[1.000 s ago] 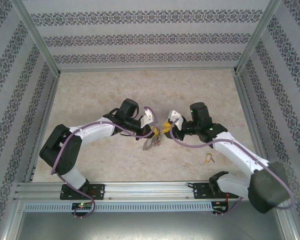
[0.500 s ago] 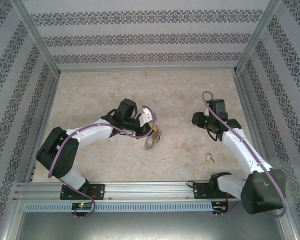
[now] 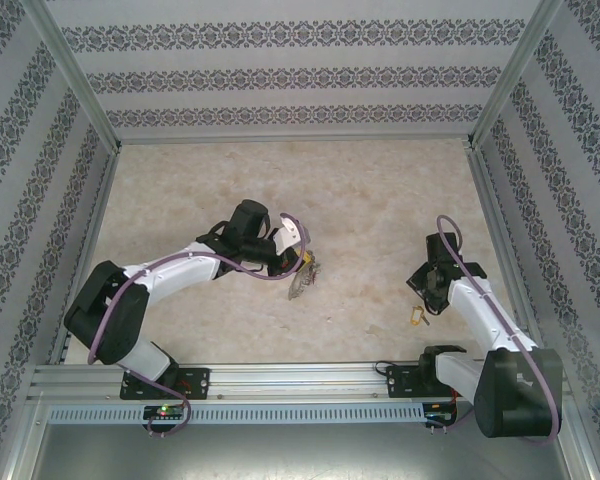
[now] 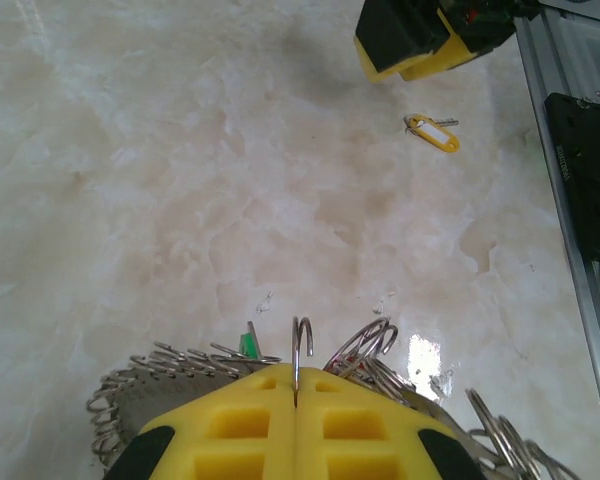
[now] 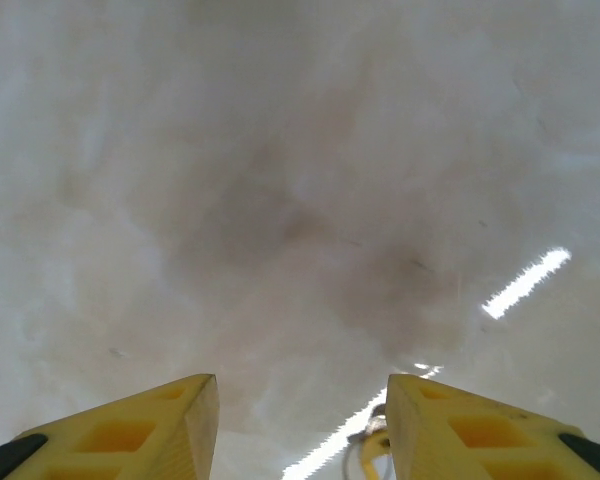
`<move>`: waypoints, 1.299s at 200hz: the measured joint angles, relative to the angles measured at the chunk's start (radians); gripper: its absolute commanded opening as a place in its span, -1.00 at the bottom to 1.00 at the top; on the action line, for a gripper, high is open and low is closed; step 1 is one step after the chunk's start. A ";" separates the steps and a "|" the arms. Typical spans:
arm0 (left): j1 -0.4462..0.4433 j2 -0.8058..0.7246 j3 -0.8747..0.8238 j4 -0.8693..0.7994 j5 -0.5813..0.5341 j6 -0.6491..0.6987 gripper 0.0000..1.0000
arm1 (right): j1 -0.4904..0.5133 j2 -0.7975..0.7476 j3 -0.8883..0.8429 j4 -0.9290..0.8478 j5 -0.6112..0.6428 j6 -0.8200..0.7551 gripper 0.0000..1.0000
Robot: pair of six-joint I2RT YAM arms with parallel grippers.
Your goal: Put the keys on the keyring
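My left gripper is shut on the hooked open end of the keyring, a thin silver hoop fringed with small metal rings and hanging at the table's middle. A green tag shows among those rings. One of the keys, with a yellow tag, lies alone on the table near the front right. My right gripper hovers just above it, open and holding nothing. In the right wrist view the yellow tag peeks in at the bottom edge, by the right finger of the right gripper.
The marble-patterned table is walled on three sides by patterned panels. An aluminium rail runs along the front edge, carrying both arm bases. In the left wrist view the lone key lies close to that rail, below the right gripper.
My right gripper has pulled away from the left gripper, swung to the front right above the yellow-tagged key, and opened wider. The left gripper has kept hold of the keyring, barely moving.
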 measured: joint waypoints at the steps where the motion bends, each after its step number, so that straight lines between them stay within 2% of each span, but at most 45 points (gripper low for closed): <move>1: 0.000 0.000 0.000 0.000 0.000 0.000 -1.00 | 0.001 0.000 -0.001 -0.002 0.001 0.002 -0.02; 58: 0.000 -0.030 -0.013 0.001 -0.003 0.000 -1.00 | 0.109 0.023 -0.021 -0.030 0.022 0.105 -0.03; 112: 0.006 -0.048 -0.013 0.000 -0.003 0.004 -1.00 | 0.168 0.032 -0.058 -0.006 0.014 0.213 -0.02; 161: 0.006 -0.052 -0.013 -0.001 -0.004 0.004 -1.00 | 0.174 0.019 -0.084 0.130 -0.041 0.318 -0.06; 193: 0.007 -0.052 -0.013 -0.002 -0.007 0.004 -1.00 | 0.180 0.064 -0.080 0.240 -0.116 0.335 -0.04; 224: 0.007 -0.052 -0.013 -0.003 -0.010 0.004 -1.00 | 0.187 0.174 0.018 0.239 -0.180 0.215 -0.02; 260: 0.007 -0.059 -0.013 -0.018 -0.016 0.004 -1.00 | 0.192 0.271 0.236 0.106 -0.111 -0.035 -0.08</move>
